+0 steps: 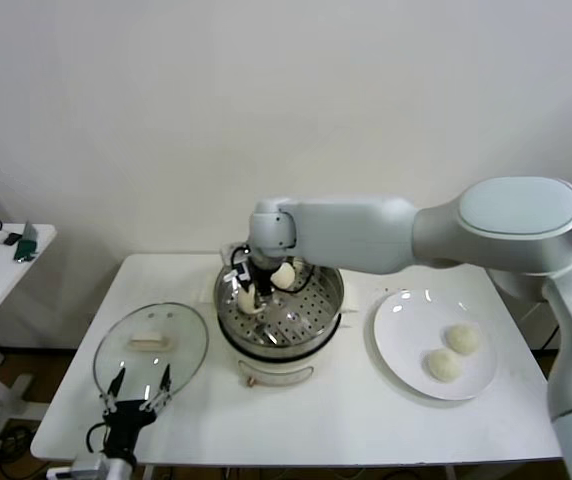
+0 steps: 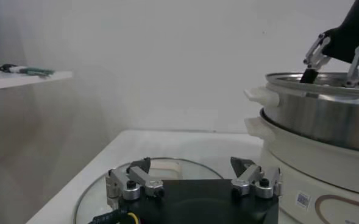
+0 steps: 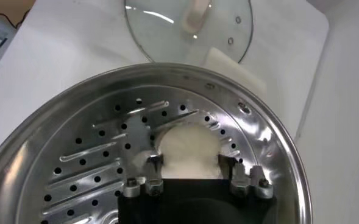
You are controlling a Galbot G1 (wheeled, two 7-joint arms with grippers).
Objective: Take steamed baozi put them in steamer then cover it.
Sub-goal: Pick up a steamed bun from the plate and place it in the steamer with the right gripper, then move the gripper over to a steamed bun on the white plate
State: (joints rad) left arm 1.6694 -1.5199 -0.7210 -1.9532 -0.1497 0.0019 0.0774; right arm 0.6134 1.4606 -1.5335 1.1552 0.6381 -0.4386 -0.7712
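Baozi: two lie on the plate at the desk's near right. At near left, the left pincer hangs wide over the glass cover. Farther back, inside the steamer, the right pincer straddles a bun; another bun sits behind.

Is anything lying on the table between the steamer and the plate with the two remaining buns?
No: in the head view, only bare white table separates the steamer from the plate holding two buns.
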